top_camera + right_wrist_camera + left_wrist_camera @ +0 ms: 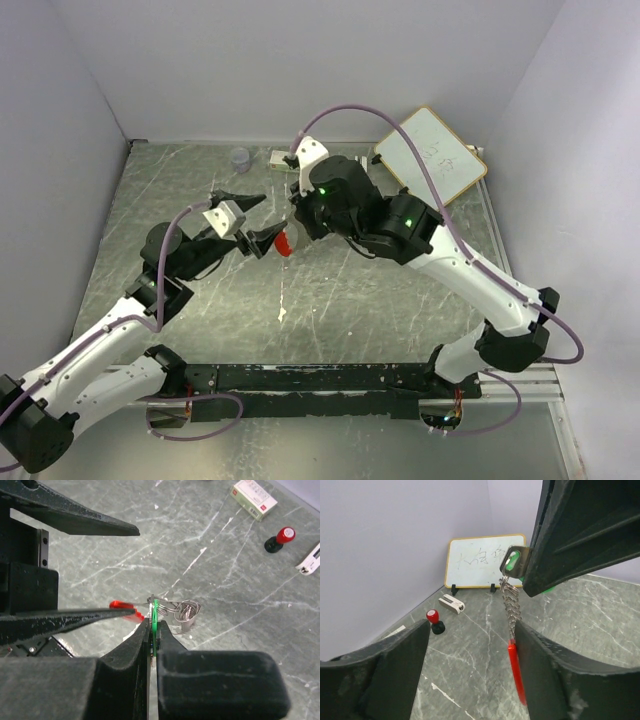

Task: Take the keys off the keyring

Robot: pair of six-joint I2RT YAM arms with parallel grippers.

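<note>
The right gripper (154, 625) pinches the tiny green key (155, 611) between pressed fingers. The keyring (511, 605) hangs limp below them, its red key (516, 670) dangling by the tip of one of the left gripper's (470, 630) spread fingers. It looks light, thin and likely slippery, best pinched flat.

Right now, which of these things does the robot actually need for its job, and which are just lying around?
Needed: green key, pinched in the right end effector; red key; keyring linking them; left end effector, open.

Lying about: whiteboard; red-topped stamp; small carton; clear cup.
</note>
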